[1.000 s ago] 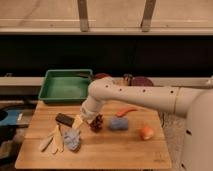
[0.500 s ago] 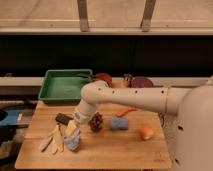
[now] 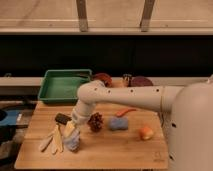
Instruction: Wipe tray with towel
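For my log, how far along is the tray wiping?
No wiping looks done: the green tray sits apart, at the back left. In hand: the gripper is down at the bluish towel near the front. Remaining: lifting the towel, carrying it over, wiping.

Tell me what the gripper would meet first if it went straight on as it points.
Most likely the bluish towel, directly below the gripper, which points down over the wooden table. Pale items lie just left of it; depth is unclear, so contact may already be made.
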You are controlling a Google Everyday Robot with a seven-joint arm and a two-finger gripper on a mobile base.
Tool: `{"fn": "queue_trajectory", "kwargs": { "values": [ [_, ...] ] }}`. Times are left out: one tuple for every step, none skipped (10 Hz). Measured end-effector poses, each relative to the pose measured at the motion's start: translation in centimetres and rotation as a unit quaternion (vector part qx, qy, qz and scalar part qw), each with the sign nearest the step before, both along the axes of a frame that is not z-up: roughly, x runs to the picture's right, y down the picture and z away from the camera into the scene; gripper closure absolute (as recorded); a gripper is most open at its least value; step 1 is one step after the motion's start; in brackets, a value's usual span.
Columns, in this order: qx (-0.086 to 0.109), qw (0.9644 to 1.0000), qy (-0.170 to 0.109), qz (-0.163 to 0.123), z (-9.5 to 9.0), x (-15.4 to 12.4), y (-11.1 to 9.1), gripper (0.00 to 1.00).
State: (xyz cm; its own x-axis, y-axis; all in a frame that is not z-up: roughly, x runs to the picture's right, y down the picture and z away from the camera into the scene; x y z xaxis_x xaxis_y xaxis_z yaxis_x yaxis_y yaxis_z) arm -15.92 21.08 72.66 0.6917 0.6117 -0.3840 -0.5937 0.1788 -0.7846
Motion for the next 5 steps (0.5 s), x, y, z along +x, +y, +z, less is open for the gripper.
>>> {"fn": "queue_trajectory", "kwargs": {
  "values": [
    [-0.004, 0.9999, -0.001, -0.009, 0.4, -1.2, 0.5, 0.37],
    [-0.007, 0.9998, -0.001, -0.017, 0.6, -1.6, 0.9, 0.37],
    [-0.010, 0.9997, -0.001, -0.023, 0.7, -1.7, 1.2, 0.37],
    [-0.013, 0.9995, -0.002, -0.027, 0.9, -2.0, 1.6, 0.37],
    [-0.016, 0.9993, 0.001, -0.034, 1.2, -2.1, 2.1, 0.37]
  ]
}}
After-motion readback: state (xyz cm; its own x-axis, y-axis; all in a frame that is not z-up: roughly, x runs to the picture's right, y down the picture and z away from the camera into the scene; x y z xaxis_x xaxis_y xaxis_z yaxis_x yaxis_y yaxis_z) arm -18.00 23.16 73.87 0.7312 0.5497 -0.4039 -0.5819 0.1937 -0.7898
